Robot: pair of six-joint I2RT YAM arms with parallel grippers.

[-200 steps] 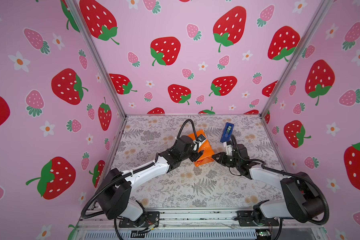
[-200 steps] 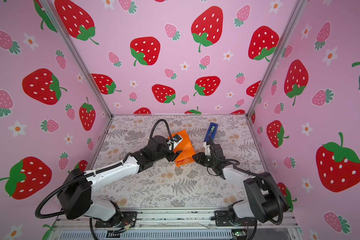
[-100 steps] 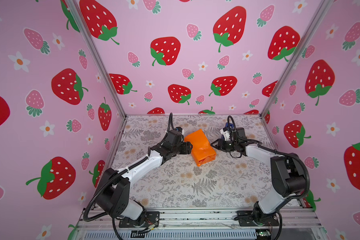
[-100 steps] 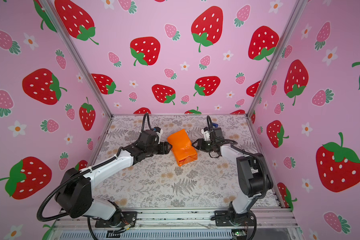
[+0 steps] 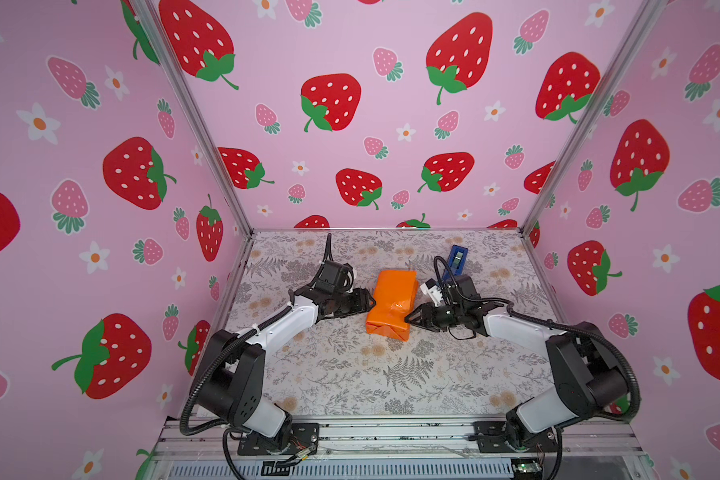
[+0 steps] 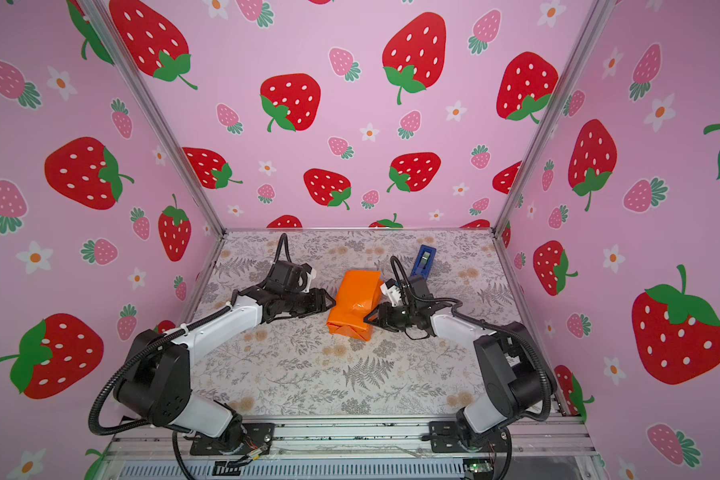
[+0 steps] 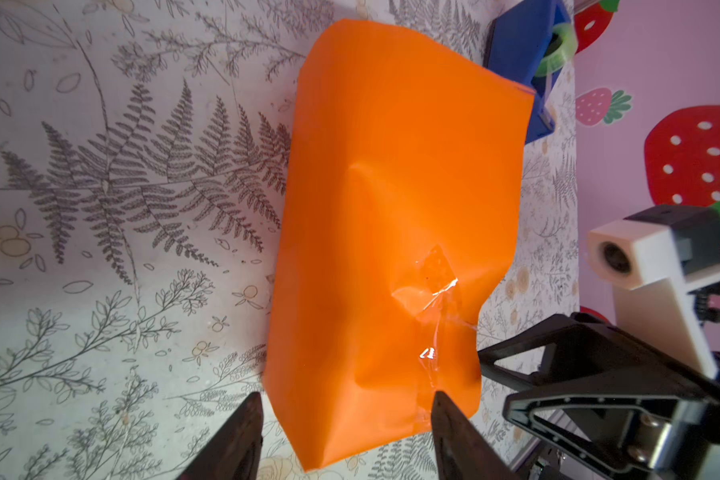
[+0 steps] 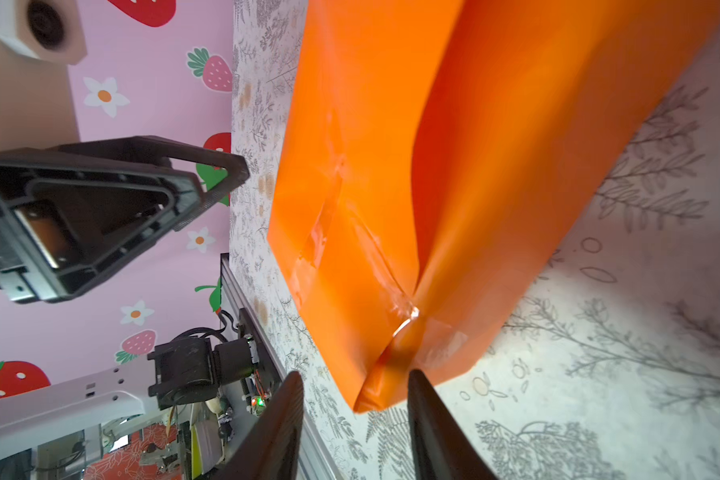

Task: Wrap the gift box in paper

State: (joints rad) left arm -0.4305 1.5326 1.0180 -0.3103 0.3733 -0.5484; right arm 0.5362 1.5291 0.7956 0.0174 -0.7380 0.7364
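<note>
Left wrist: paper (image 7: 391,166) wrapped, tape (image 7: 431,282) wrinkled. Left gripper (image 7: 344,405), right gripper (image 8: 352,378): jaws apart, gripping nothing. Risk: pinching the taped fold could tear tape.

One orange paper parcel (image 5: 391,305), one blue tape dispenser (image 5: 457,259) and two robot arms (image 5: 283,322) (image 5: 516,328) are visible.

— What colour is the paper (image 5: 391,299)?
— Plain bright orange, no pattern.
— And the rest?
— The table covering (image 5: 350,374) shows grey ferns and tan blossoms. My fingers (image 7: 233,449) are black, the tape dispenser (image 5: 457,261) blue, the walls (image 5: 350,41) pink with red strawberries.
</note>
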